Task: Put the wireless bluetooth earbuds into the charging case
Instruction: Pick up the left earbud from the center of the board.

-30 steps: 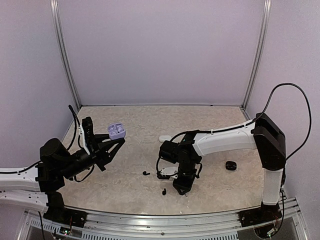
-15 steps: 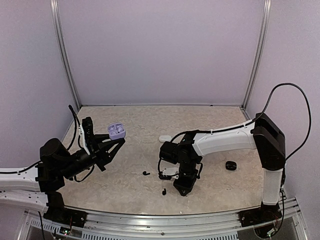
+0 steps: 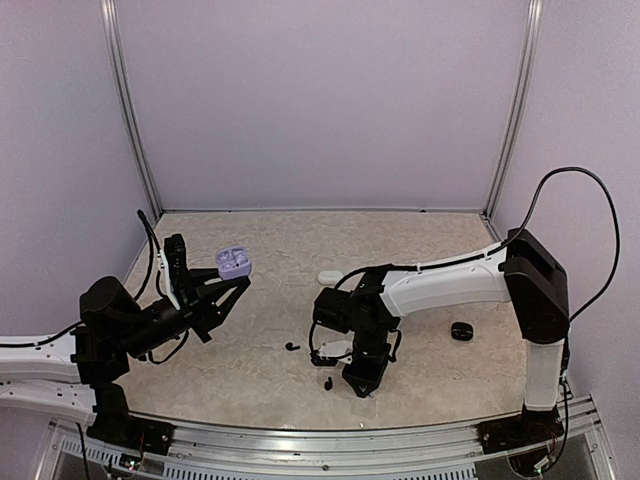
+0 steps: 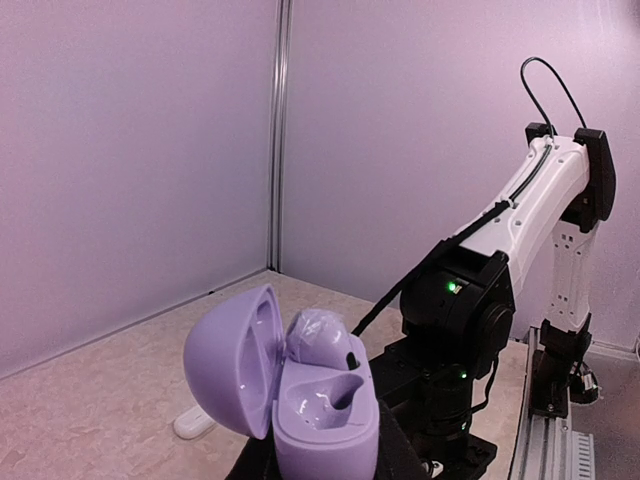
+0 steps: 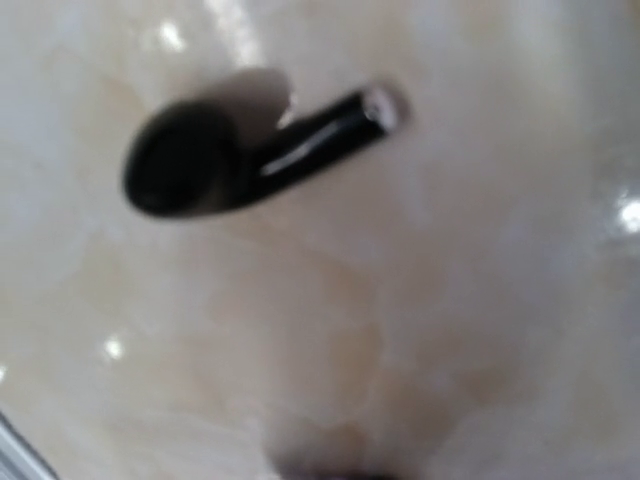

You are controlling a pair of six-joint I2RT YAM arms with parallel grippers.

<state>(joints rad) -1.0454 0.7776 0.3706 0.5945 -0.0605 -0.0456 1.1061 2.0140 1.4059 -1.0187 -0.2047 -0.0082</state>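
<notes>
The left gripper [image 3: 230,280] is clamped on the lavender charging case [image 3: 233,263] and holds it up off the table [image 3: 420,250] with the lid flipped open. On the left wrist camera you can see one lavender earbud [image 4: 320,335] seated in the far slot, and the near slot [image 4: 325,395] is empty.

The right gripper [image 3: 358,383] is down low near the front edge of the table, just beside a black earbud [image 3: 327,383] lying flat on the surface. I can't tell how wide its jaws are, since the right wrist camera only gives a blurry close-up of that earbud (bud end left, stem pointing up-right).

A second black earbud [image 3: 291,347] lies a bit further left, apart from the first. There's also a white case [image 3: 330,277] behind the right gripper and a black case [image 3: 461,331] off to its right, both sitting on the table.
</notes>
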